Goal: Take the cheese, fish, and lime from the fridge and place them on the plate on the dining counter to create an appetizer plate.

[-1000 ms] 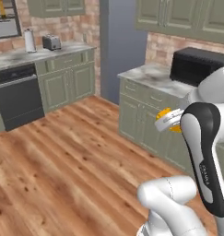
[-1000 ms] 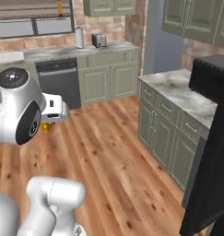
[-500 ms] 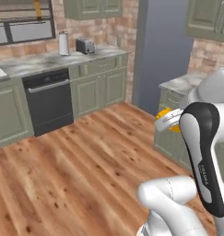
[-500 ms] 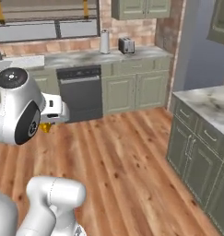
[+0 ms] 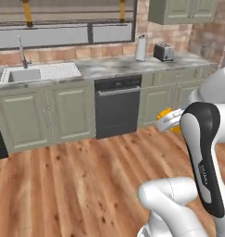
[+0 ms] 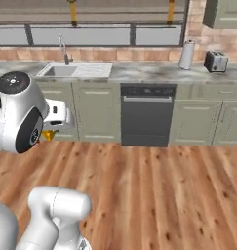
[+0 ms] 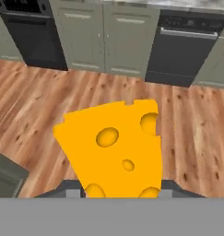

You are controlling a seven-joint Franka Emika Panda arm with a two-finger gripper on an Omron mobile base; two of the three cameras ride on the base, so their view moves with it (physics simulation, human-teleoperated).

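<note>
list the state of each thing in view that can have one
cheese: held between the fingers, off the floor
gripper: shut on the cheese
dishwasher: door closed
lower cabinets: doors closed
faucet: no water seen running
toaster: upright on the counter

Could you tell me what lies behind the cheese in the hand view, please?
Behind the cheese lie wood floor, green cabinets and a black dishwasher. The wedge covers the floor directly behind it.
</note>
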